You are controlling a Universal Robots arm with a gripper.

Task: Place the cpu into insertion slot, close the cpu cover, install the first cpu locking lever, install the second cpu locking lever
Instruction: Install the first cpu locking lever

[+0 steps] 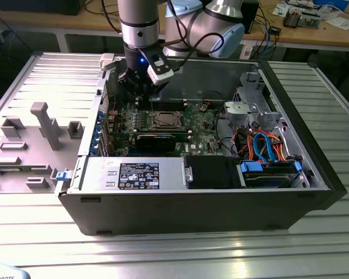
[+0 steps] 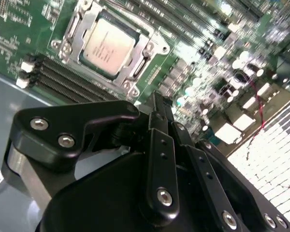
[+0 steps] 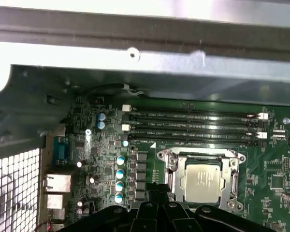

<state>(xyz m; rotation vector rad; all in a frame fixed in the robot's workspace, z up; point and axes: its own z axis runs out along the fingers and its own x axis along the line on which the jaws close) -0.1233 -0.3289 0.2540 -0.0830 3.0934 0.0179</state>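
Observation:
The cpu [image 1: 164,120] [image 2: 106,46] [image 3: 203,180], a square silver-grey chip, lies flat in the insertion slot [image 3: 165,155] on the green board. The cpu cover [image 2: 144,54] [image 3: 172,170], a thin silvery frame, lies down around the chip, whose top shows through its window. My gripper [image 1: 141,97] [image 2: 157,104] [image 3: 153,192] hangs above the board, a little to the exterior view's left of the slot and behind it. Its black fingers meet at the tips with nothing between them, and it touches neither chip nor cover.
The board sits in an open computer case [image 1: 314,174]. Long memory slots [image 3: 193,126] run beside the socket, and a black expansion card [image 1: 156,139] lies in front of it. A drive cage with orange and blue cables [image 1: 262,145] fills the exterior view's right. A grey fixture [image 1: 43,125] stands left of the case.

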